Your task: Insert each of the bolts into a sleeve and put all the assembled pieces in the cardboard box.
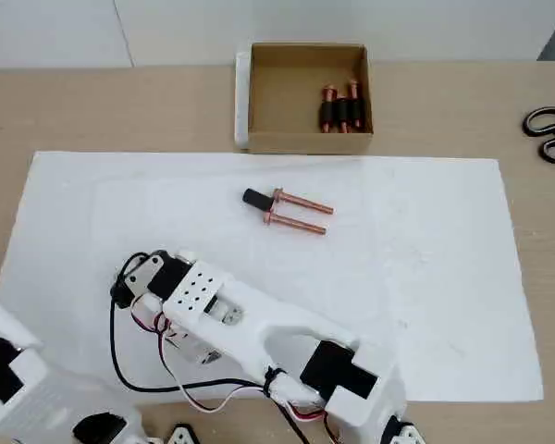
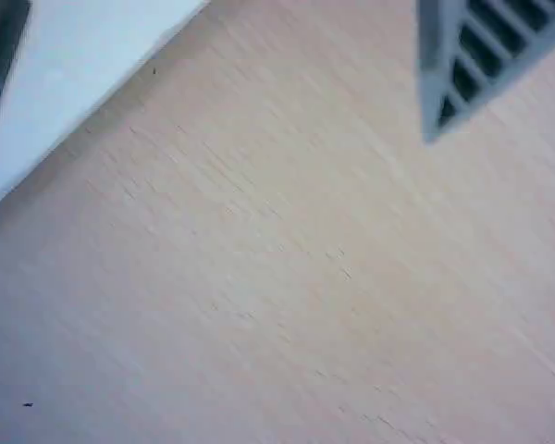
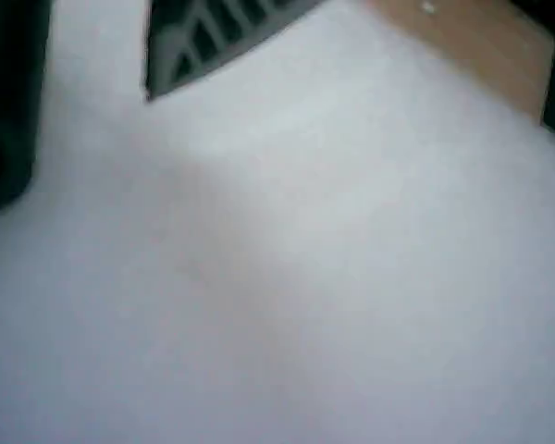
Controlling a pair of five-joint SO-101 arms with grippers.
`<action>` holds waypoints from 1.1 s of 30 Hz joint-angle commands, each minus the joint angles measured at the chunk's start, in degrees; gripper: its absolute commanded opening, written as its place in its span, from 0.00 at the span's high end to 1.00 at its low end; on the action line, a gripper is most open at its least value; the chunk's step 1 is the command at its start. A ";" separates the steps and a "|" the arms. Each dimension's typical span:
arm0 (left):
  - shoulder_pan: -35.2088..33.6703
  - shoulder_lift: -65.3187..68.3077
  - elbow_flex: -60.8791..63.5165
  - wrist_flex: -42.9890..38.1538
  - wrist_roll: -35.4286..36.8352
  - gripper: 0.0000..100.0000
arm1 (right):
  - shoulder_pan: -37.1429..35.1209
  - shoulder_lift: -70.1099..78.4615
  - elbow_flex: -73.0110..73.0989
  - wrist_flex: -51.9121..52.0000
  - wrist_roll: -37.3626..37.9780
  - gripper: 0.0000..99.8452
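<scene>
Two copper bolts (image 1: 301,213) lie side by side on the white paper (image 1: 425,277), just in front of the cardboard box (image 1: 259,92). A black sleeve (image 1: 254,198) lies against the head end of the farther bolt. Inside the box, at its right side, rest assembled bolts with black sleeves (image 1: 342,109). My right gripper (image 1: 134,282) hangs low over the paper's near left part, well short of the bolts; part of this gripper (image 3: 213,37) shows over plain paper. My left gripper (image 2: 462,65) is over bare wood beside the paper's edge; its arm (image 1: 9,370) sits at the near left corner.
Black-handled scissors (image 1: 550,134) lie on the wooden table (image 1: 74,111) at the far right edge. A white strip (image 1: 242,97) runs along the box's left wall. The paper's right end is bare.
</scene>
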 commanded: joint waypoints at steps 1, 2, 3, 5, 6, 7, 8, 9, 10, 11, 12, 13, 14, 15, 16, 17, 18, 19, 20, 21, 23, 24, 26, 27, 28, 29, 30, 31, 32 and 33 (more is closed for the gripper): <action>0.26 -0.62 -2.42 0.26 -0.18 0.72 | -0.04 -0.22 -0.70 -1.01 1.49 0.80; 0.26 -0.62 -2.42 0.26 -0.18 0.72 | -0.04 -0.13 -0.70 -1.10 1.85 0.80; 0.26 -0.62 -2.42 0.53 -0.18 0.72 | -0.04 -0.13 -0.70 -1.36 2.02 0.80; 0.26 -0.62 -2.59 1.41 -0.18 0.72 | -0.04 -0.04 -0.35 -2.07 2.11 0.80; 0.26 -0.62 -2.59 1.49 -0.18 0.72 | -0.04 -0.04 -0.35 -2.33 2.02 0.80; 0.26 -0.62 -2.59 1.49 -0.18 0.72 | -0.04 -0.04 -0.35 -2.33 2.02 0.80; 0.26 -0.62 -2.59 1.49 -0.18 0.72 | -0.04 -0.04 -0.35 -2.33 2.11 0.80; 0.26 -0.62 -2.59 1.49 -0.18 0.72 | -0.04 -0.04 -0.35 -2.33 2.20 0.80; 0.26 -0.62 -2.59 1.49 -0.18 0.72 | -0.04 -0.04 -0.35 -2.33 2.20 0.80; 0.26 -0.62 -2.59 1.76 -0.18 0.72 | -0.04 0.04 -0.35 -2.33 2.20 0.80; 0.26 -0.62 -2.59 1.85 -0.18 0.72 | -0.04 0.04 -0.35 -2.42 2.20 0.80; 0.26 -0.62 -2.59 1.85 -0.18 0.72 | -0.04 0.04 -0.35 -2.77 2.20 0.80; 0.26 -0.62 -2.59 1.85 -0.18 0.72 | -0.04 0.04 -0.26 -3.12 2.29 0.80; 0.26 -0.62 -2.59 1.85 -0.18 0.72 | -0.04 0.04 -0.26 -3.47 2.29 0.80; 0.26 -0.62 -2.51 1.85 -0.18 0.72 | -0.04 0.04 -0.26 -3.56 2.29 0.80; 0.26 -0.62 -2.51 1.85 -0.18 0.72 | -0.04 0.13 -0.26 -3.56 2.29 0.80; 0.26 -0.62 -2.51 1.85 -0.18 0.72 | -0.04 0.48 -0.26 -3.56 2.29 0.80; 0.26 -0.62 -2.51 1.85 -0.18 0.72 | -0.04 1.19 -0.26 -3.56 2.29 0.80; 0.26 -0.62 -2.51 1.85 -0.18 0.72 | -0.04 2.15 -0.26 -3.56 2.29 0.80; 0.26 -0.62 -2.51 1.85 -0.18 0.72 | -0.04 3.30 -0.26 -3.56 2.29 0.80; 0.26 -0.62 -2.42 1.85 -0.18 0.72 | -0.04 5.49 -0.53 -3.56 2.29 0.80; 0.26 -0.62 -2.42 1.85 -0.18 0.72 | -0.04 6.20 -0.62 -3.65 2.29 0.80; 0.26 -0.62 -2.42 1.85 -0.18 0.72 | 0.04 7.34 -0.62 -4.53 2.29 0.80; 0.26 -0.62 -2.42 1.85 -0.18 0.72 | 0.04 7.52 -0.62 -4.62 2.29 0.80; 0.26 -0.62 -2.42 1.85 -0.18 0.72 | 0.04 7.52 -0.53 -4.70 2.29 0.80; 0.26 -0.62 -2.42 1.85 -0.18 0.72 | 0.04 7.43 -0.53 -4.70 2.29 0.80; 0.26 -0.62 -2.42 1.85 -0.18 0.72 | 0.13 7.43 -0.62 -4.35 2.37 0.80; 0.26 -0.62 -2.42 1.85 -0.18 0.72 | 0.57 7.34 -0.62 -4.26 2.37 0.81; 0.26 -0.62 -2.42 1.85 -0.18 0.72 | 1.01 7.34 -0.62 -4.26 2.37 0.82; 0.26 -0.62 -2.42 1.85 -0.18 0.72 | 1.71 7.34 -0.62 -4.18 2.73 0.84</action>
